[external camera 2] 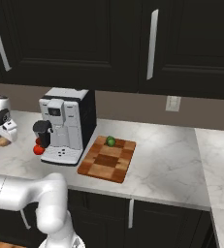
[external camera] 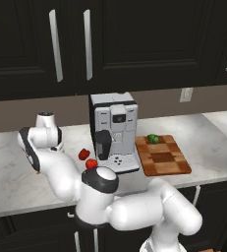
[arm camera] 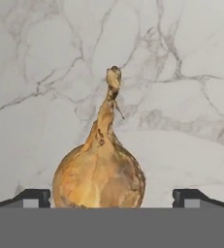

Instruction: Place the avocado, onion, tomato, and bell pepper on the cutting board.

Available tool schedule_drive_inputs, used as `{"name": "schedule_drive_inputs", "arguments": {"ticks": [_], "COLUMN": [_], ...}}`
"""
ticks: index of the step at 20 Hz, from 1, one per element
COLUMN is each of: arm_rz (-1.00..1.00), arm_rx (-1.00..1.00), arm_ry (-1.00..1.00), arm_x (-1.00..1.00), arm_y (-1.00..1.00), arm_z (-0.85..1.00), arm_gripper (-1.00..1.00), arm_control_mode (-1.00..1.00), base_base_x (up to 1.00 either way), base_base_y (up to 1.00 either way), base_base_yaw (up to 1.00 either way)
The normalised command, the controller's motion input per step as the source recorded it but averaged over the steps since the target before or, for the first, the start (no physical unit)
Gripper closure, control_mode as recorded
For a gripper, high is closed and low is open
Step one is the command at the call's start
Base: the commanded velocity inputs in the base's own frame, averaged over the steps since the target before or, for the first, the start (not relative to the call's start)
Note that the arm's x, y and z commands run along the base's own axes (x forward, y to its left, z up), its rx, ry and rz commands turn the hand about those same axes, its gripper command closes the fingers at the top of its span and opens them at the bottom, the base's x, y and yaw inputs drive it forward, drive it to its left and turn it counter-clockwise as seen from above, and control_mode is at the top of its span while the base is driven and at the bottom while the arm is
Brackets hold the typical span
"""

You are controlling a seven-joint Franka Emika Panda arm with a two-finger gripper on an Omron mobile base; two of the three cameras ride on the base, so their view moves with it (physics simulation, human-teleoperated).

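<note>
The tan onion (arm camera: 100,174) lies on the marble counter with its dry stem pointing away from the hand. My gripper (arm camera: 111,198) is open, one fingertip on each side of the bulb, not touching it. In the right base view the gripper (external camera 2: 8,133) hangs over the onion (external camera 2: 3,142) at the far left. The green avocado (external camera: 153,139) sits near the far edge of the wooden cutting board (external camera: 164,160). The bright tomato (external camera: 91,163) and the darker bell pepper (external camera: 84,154) lie on the counter left of the coffee machine.
A white and black coffee machine (external camera: 113,130) stands between the vegetables and the cutting board (external camera 2: 106,162). Dark cabinets hang above the counter. A wall outlet (external camera 2: 172,103) is behind the board. My own arm crosses the counter's front edge.
</note>
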Motion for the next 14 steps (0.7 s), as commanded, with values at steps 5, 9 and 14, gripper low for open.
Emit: {"name": "schedule_drive_inputs", "arguments": {"ticks": [5, 9, 14], "arm_rz": [-0.03, -0.05, -0.07], "arm_rx": [0.0, 0.0, 0.0], "arm_ry": [0.0, 0.02, 0.08], "arm_x": [0.15, 0.0, -0.05], "arm_y": [0.26, 0.02, 0.0], "arm_z": [-0.03, -0.32, -0.41], "arm_gripper": [-1.0, -1.0, -1.0], "arm_control_mode": [-1.0, -1.0, -1.0], "base_base_x": [0.0, 0.0, 0.0], "base_base_y": [0.0, 0.0, 0.0], "base_base_yaw": [0.0, 0.0, 0.0]}}
